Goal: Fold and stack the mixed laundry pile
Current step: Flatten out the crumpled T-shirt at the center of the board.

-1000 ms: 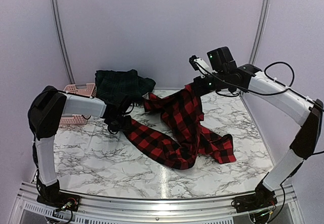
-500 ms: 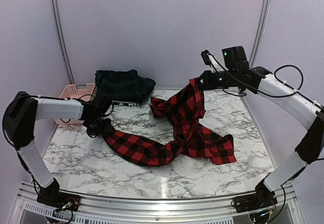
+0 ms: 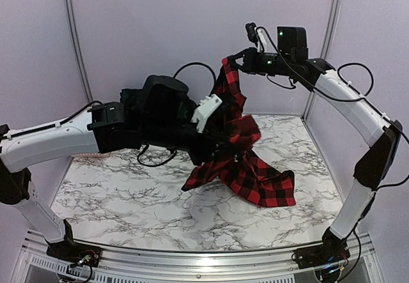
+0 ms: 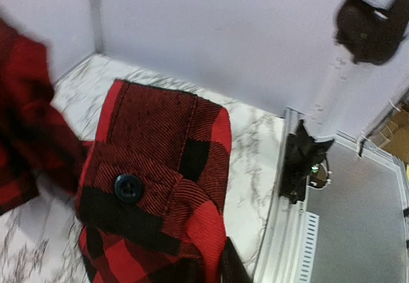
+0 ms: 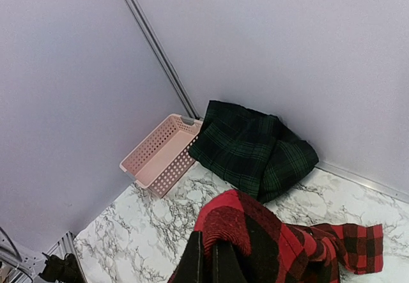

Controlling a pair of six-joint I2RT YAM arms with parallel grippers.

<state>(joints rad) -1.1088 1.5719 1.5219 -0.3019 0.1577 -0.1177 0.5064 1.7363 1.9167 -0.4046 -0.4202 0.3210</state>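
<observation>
Partly screened by the left arm, the red-and-black checked shirt hangs clamped tight in right gripper.

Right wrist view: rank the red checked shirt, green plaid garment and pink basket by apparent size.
1. shirt, but it is nearest the camera and cropped, so its lead is unsure.
2. green plaid.
3. basket, clearly smallest.

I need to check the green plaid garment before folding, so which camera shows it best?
The right wrist view: the green plaid garment lies crumpled in full sight by the back wall, next to the pink basket. In the top view the left arm blocks it. The left wrist view shows the red checked shirt instead.
</observation>
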